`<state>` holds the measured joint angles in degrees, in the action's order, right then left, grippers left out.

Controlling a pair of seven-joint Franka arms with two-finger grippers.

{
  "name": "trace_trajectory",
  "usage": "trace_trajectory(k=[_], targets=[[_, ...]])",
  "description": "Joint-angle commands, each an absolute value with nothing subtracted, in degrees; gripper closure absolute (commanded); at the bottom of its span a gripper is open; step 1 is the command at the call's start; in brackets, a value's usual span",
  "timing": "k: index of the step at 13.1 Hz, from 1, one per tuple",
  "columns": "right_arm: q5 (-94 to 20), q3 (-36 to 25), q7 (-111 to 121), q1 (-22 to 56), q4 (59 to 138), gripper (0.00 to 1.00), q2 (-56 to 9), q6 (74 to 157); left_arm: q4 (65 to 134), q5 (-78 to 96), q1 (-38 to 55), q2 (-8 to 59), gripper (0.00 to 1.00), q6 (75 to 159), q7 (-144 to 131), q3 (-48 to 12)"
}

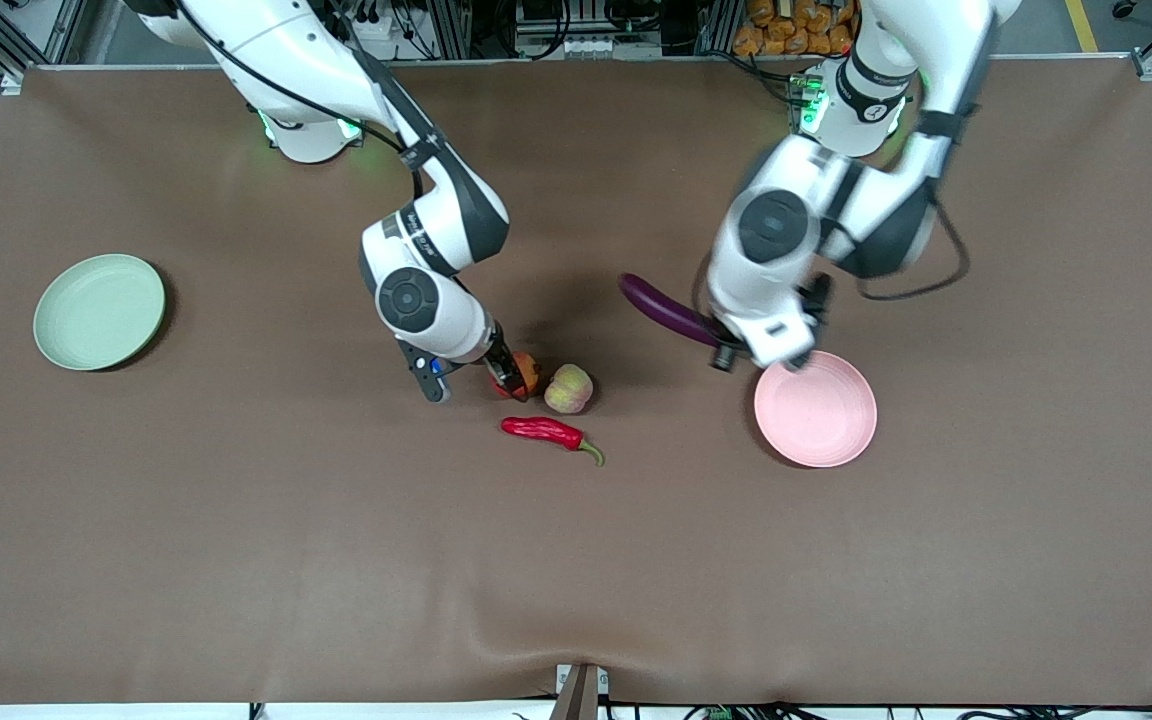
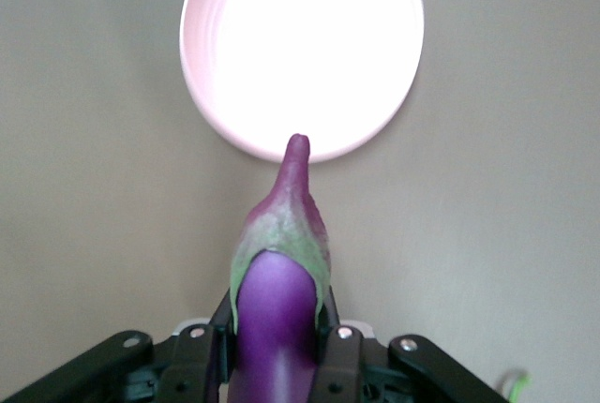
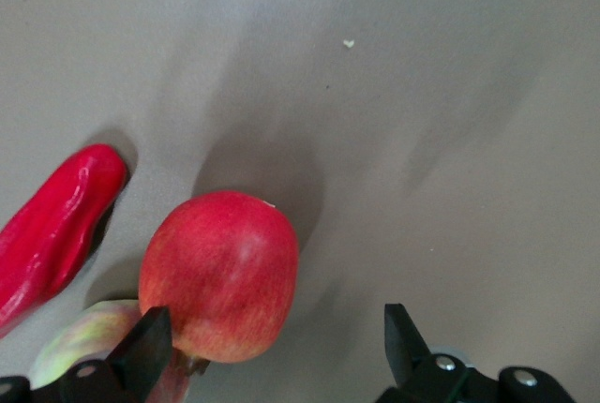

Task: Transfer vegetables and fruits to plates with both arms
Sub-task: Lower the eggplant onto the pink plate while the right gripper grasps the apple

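Note:
My left gripper [image 1: 724, 348] [image 2: 274, 347] is shut on the purple eggplant [image 1: 661, 308] [image 2: 277, 300], held over the table just beside the rim of the pink plate [image 1: 816, 408] [image 2: 300, 47]. The eggplant's green-capped stem points at the plate. My right gripper [image 1: 514, 380] [image 3: 274, 337] is open and low at the red apple [image 1: 529, 368] [image 3: 220, 272], which sits close to one finger [image 3: 145, 347]. Beside the apple lies the peach [image 1: 569, 389] [image 3: 80, 337]. The red chili [image 1: 546, 432] [image 3: 52, 230] lies nearer to the front camera. The green plate [image 1: 99, 311] is bare.
The brown table cover [image 1: 336, 560] stretches wide toward the front camera. The green plate lies toward the right arm's end, the pink plate toward the left arm's end. Both arms' bases stand along the table's edge by the robots.

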<state>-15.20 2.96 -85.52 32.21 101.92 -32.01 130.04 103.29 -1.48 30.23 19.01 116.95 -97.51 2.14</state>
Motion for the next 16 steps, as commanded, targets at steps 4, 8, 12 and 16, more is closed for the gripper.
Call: trace_trajectory(k=[4, 8, 12, 16], targets=[[-11.87, 2.37, -92.89, 32.52, 101.34, 0.0, -32.6, 133.59, 101.42, -2.9, 17.07, 24.49, 1.0, 121.26, -83.59, 1.41], [-11.43, 2.37, -95.35, 34.45, 101.25, 0.0, -36.46, 138.85, 102.04, -3.87, 13.72, 30.93, 1.0, 127.79, -83.5, 1.5], [-10.55, 2.46, -94.22, 33.84, 101.25, 0.77, -36.04, 137.91, 102.13, -3.87, 13.01, 32.51, 1.0, 128.06, -83.58, 1.49], [-10.55, 2.29, -81.36, 28.15, 97.31, 1.0, -28.41, 115.22, 104.68, -3.87, 12.92, 31.9, 1.0, 127.88, -83.5, 1.58]])
